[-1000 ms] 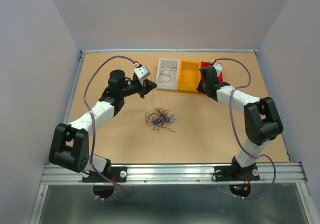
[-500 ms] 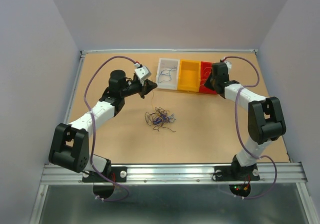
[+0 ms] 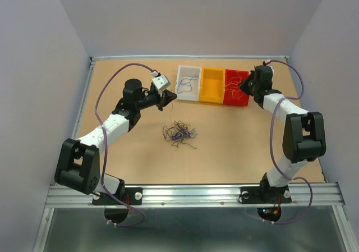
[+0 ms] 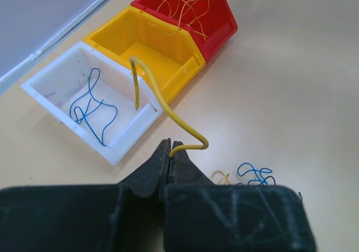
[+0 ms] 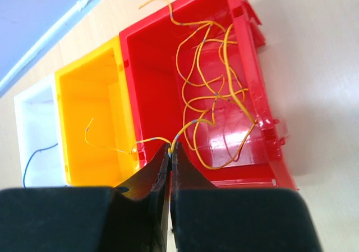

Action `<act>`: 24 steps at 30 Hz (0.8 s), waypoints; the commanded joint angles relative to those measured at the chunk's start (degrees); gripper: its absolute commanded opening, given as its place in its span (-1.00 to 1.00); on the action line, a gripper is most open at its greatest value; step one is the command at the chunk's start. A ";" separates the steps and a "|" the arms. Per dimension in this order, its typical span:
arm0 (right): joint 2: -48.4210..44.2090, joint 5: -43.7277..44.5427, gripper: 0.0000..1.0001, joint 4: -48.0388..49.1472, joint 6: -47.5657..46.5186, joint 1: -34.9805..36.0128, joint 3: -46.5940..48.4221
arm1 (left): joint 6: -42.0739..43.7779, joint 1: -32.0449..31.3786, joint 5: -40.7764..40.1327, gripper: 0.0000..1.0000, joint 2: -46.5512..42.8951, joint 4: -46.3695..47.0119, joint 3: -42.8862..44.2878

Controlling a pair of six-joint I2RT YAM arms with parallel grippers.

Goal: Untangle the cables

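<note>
Right jaws farther right and back.

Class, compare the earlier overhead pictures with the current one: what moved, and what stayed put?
The right gripper, shut on a thin yellow-orange wire, swung rightward across the red plastic bin, uncovering it. The left gripper, its curly yellow wire and the tangled wire pile stayed.

Table (image 3: 235,145) — white bin (image 3: 188,67), yellow bin (image 3: 212,86), red bin (image 3: 236,102) abreast; tangled cables (image 3: 179,133) mid-table.

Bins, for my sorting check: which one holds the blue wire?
The white bin, leftmost in the top view: blue strands lie inside, while the red bin holds yellow-orange ones.
</note>
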 commanded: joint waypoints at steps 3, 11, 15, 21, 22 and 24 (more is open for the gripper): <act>0.46 2.87 -0.99 3.74 3.49 -1.87 1.10 | 0.80 -0.34 0.25 -1.00 -2.73 1.80 -0.52; 0.72 10.51 -0.99 4.44 5.52 -2.84 0.13 | 1.07 -0.52 -0.01 -1.00 -2.73 1.72 -0.61; 0.46 12.89 -0.99 4.53 5.61 -2.93 -0.40 | 1.15 -0.61 -0.18 -1.00 -2.73 1.72 -0.61; 0.90 13.07 -0.99 4.71 2.28 -2.84 -0.40 | 1.42 -0.87 -0.54 -1.00 -2.73 1.72 -0.70; 1.16 12.98 -0.99 4.71 0.53 -2.58 -0.22 | 1.42 -0.96 -0.71 -1.00 -2.73 1.72 -0.70; 1.77 14.12 -0.99 4.62 -1.06 -1.18 0.30 | 1.59 -0.96 -0.89 -1.00 -2.47 1.54 -0.61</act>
